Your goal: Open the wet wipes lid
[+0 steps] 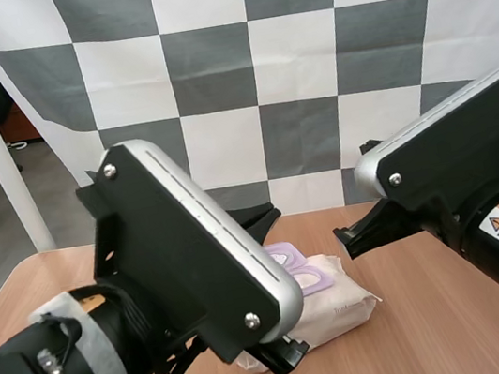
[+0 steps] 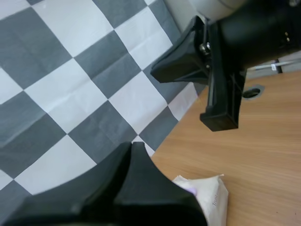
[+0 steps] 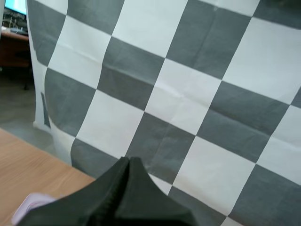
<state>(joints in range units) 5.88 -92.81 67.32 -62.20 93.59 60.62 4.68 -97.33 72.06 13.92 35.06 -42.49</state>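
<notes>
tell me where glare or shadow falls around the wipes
High view: even light, no glare on the wipes, only a faint shadow on the table at their edge. Left wrist view: left gripper is a dark wedge, wipes pale beside it. Right wrist view: right gripper equally dark.

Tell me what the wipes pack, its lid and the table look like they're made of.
Wipes pack: soft plastic film, slightly glossy, creased and crimped at the end.
Lid: stiff lilac plastic, smooth, probably moulded.
Table: wood-grain top, matte; real wood or laminate, cannot tell.
</notes>
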